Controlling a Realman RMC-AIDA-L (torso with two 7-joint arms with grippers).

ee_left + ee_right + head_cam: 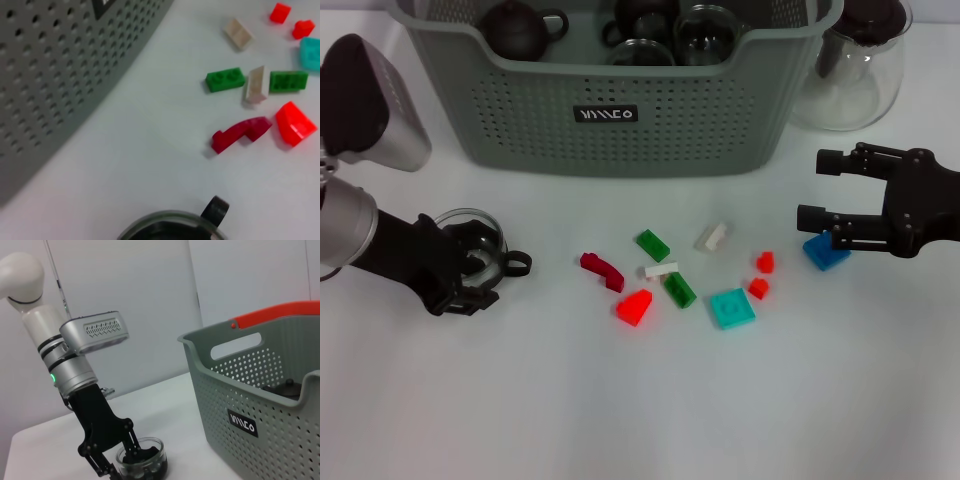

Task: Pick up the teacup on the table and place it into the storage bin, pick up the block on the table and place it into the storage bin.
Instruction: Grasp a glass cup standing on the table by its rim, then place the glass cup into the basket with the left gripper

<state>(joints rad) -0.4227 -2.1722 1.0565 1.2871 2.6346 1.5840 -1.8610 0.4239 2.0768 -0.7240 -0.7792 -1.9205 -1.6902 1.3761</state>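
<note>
In front of the storage bin (610,110), the left tool (470,268) is closing on the glass teacup (478,245) on the table (620,400); the right tool (820,190), fingers apart, hovers over a blue block (825,252).

The teacup (472,245) is a small clear glass cup with a dark handle pointing toward the blocks; it stands upright on the white surface (620,400), near the left front of the storage bin (610,110), with the left pincer (470,265) set around it. The storage bin is a large grey-green basket with perforated sides, cut-out handles and a dark label with white lettering, standing at the back and already holding dark teapots and glass cups. The blocks lie scattered in front of it: a dark red curved piece (602,270), two green bricks (652,244), white ones (661,270), several red ones (634,307), a teal plate (732,308) and a blue block (826,252) beside the right pincer (812,190).
</note>
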